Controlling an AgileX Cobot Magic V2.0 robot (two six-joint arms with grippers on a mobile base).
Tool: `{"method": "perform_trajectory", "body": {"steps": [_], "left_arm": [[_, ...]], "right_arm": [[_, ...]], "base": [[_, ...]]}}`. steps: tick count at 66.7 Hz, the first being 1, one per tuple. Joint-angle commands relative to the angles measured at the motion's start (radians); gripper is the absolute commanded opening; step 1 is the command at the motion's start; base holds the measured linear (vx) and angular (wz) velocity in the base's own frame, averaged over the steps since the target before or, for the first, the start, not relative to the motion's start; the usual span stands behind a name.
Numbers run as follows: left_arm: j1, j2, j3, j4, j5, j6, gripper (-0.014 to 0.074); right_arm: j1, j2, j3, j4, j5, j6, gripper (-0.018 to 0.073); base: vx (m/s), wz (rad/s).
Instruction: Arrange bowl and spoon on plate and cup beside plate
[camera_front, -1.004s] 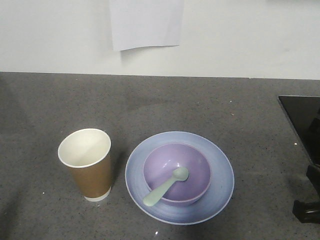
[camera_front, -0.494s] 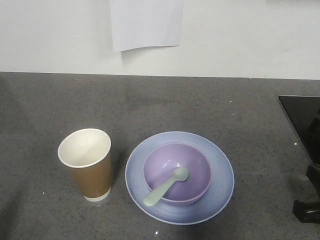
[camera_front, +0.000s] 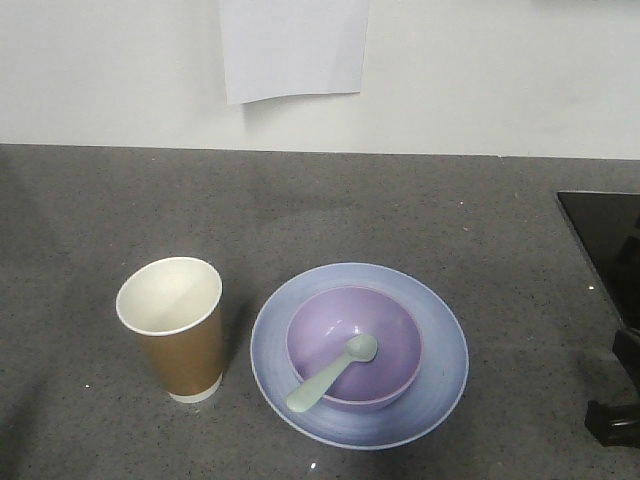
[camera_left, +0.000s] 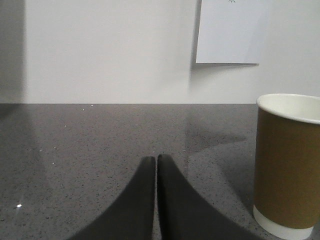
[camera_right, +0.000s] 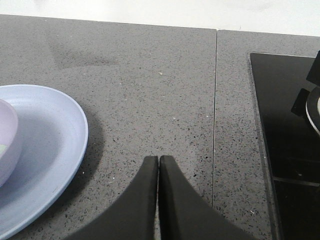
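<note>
Centrally in the lower half of the front view, the plate (camera_front: 359, 355) is seen lying flat on the grey speckled countertop (camera_front: 320, 210). The bowl (camera_front: 354, 347) is set upright in the middle of the plate, with the blue rim left showing all around it. The spoon (camera_front: 333, 373) is laid in the bowl, its oval head resting near the bowl's centre and its handle pointed toward the lower left, the handle's end propped over the bowl's near rim. The cup (camera_front: 172, 328) is stood upright just beside the plate, at the left of it in the frame, its white inside open to view; a narrow strip of countertop can be made out between cup and plate.

A white sheet of paper (camera_front: 292, 47) is fixed to the wall at the upper centre of the front view. A black glossy surface (camera_front: 603, 250) is seen at the right edge.

In the left wrist view, the left gripper (camera_left: 156, 159) is shown at the lower centre, its two dark fingers pressed together with nothing between them; the cup (camera_left: 287, 162) is found at the right edge, apart from the fingers. In the right wrist view, the right gripper (camera_right: 158, 159) is likewise clenched on nothing at the lower centre, and the plate (camera_right: 45, 150) with an edge of the bowl (camera_right: 7, 140) is seen at the lower left, clear of the fingers.
</note>
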Motion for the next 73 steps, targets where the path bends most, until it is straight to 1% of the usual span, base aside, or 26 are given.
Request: {"method": "perform_trajectory", "body": {"steps": [1, 5, 10, 13, 15, 18, 24, 27, 32, 35, 36, 37, 41, 45, 50, 54, 63, 66, 73], "left_arm": [[0.000, -0.015, 0.030, 0.000, -0.068, -0.014, -0.0007], [0.000, -0.015, 0.030, 0.000, -0.068, -0.014, -0.0007], [0.000, -0.015, 0.030, 0.000, -0.067, -0.014, -0.0007], [0.000, -0.015, 0.030, 0.000, -0.067, -0.014, -0.0007], [0.000, -0.015, 0.030, 0.000, -0.067, -0.014, -0.0007], [0.000, -0.015, 0.030, 0.000, -0.067, -0.014, -0.0007], [0.000, -0.015, 0.030, 0.000, -0.066, -0.014, -0.0007], [0.000, -0.015, 0.030, 0.000, -0.066, -0.014, -0.0007], [0.000, -0.015, 0.030, 0.000, -0.066, -0.014, -0.0007], [0.000, -0.015, 0.030, 0.000, -0.066, -0.014, -0.0007], [0.000, -0.015, 0.030, 0.000, -0.066, -0.014, -0.0007], [0.000, -0.015, 0.030, 0.000, -0.066, -0.014, -0.0007], [0.000, -0.015, 0.030, 0.000, -0.066, -0.014, -0.0007], [0.000, -0.015, 0.030, 0.000, -0.066, -0.014, -0.0007], [0.000, -0.015, 0.030, 0.000, -0.066, -0.014, -0.0007], [0.000, -0.015, 0.030, 0.000, -0.066, -0.014, -0.0007], [0.000, -0.015, 0.030, 0.000, -0.066, -0.014, -0.0007], [0.000, -0.015, 0.030, 0.000, -0.066, -0.014, -0.0007], [0.000, -0.015, 0.030, 0.000, -0.066, -0.014, -0.0007]], "right_arm": [[-0.004, 0.006, -0.025, -0.028, -0.054, 0.001, -0.0005], [-0.004, 0.006, -0.016, -0.018, -0.052, 0.001, -0.0005], [-0.004, 0.006, -0.012, 0.034, -0.043, -0.002, -0.0005], [-0.004, 0.006, -0.004, 0.089, -0.043, -0.002, -0.0005], [-0.004, 0.006, 0.004, 0.155, -0.042, -0.003, -0.0005], [-0.004, 0.006, 0.017, 0.196, -0.033, -0.021, -0.0005], [-0.004, -0.012, 0.052, 0.276, -0.022, -0.148, -0.0005], [-0.004, -0.027, 0.074, 0.331, -0.050, -0.233, -0.0005], [-0.011, -0.060, 0.119, 0.417, -0.149, -0.397, -0.0005], [-0.034, -0.086, 0.155, 0.490, -0.235, -0.490, -0.0005], [-0.043, -0.095, 0.167, 0.532, -0.260, -0.530, -0.0005], [-0.048, -0.105, 0.172, 0.547, -0.272, -0.542, -0.0005], [-0.100, -0.149, 0.226, 0.670, -0.379, -0.626, -0.0005], [-0.137, -0.197, 0.272, 0.738, -0.466, -0.671, -0.0005], [-0.170, -0.262, 0.318, 0.755, -0.544, -0.711, -0.0005], [-0.183, -0.312, 0.344, 0.749, -0.557, -0.711, -0.0005], [-0.207, -0.428, 0.377, 0.745, -0.492, -0.711, -0.0005], [-0.216, -0.462, 0.378, 0.737, -0.449, -0.710, -0.0005], [-0.259, -0.543, 0.377, 0.726, -0.395, -0.710, -0.0005]], "base": [[0.00, 0.00], [0.00, 0.00], [0.00, 0.00], [0.00, 0.00], [0.00, 0.00], [0.00, 0.00], [0.00, 0.00], [0.00, 0.00], [0.00, 0.00], [0.00, 0.00], [0.00, 0.00], [0.00, 0.00], [0.00, 0.00], [0.00, 0.00], [0.00, 0.00], [0.00, 0.00], [0.00, 0.00], [0.00, 0.00], [0.00, 0.00]]}}
